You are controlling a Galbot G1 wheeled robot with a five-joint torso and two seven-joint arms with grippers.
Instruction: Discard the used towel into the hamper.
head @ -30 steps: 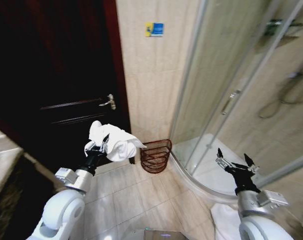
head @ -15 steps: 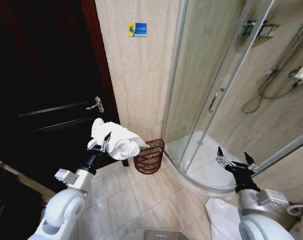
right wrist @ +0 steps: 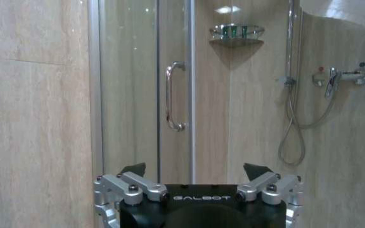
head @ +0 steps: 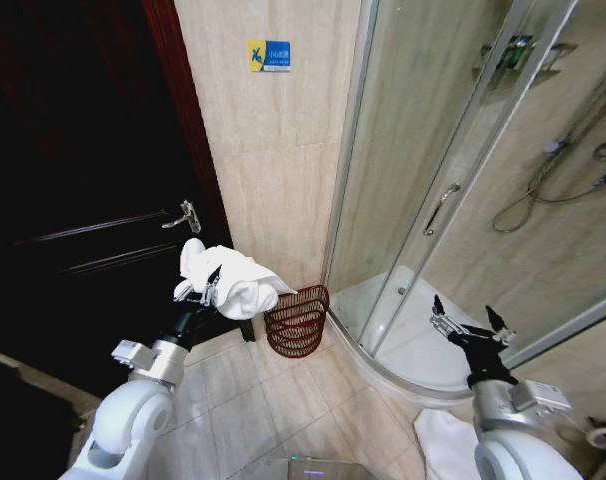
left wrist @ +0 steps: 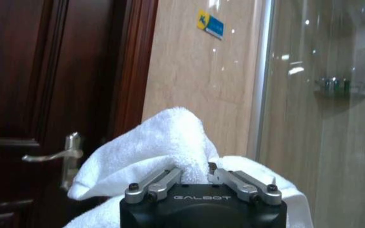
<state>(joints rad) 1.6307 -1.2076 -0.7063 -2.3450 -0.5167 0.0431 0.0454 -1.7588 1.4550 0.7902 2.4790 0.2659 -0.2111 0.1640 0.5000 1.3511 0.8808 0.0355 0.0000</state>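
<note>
Gripping white towel [head: 231, 283], left gripper [head: 205, 287] marked GALBOT, near hamper [head: 296, 321]; right gripper [head: 468, 322] spread, empty.

One towel [head: 233, 285], one hamper [head: 296, 321], two grippers: left gripper [head: 205, 287], right gripper [head: 468, 322].

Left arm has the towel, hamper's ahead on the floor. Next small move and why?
Probably extend the left gripper forward and right until the towel hangs over the hamper: it is clamped on the towel, short of the rim. The right gripper waits open by the shower.
</note>
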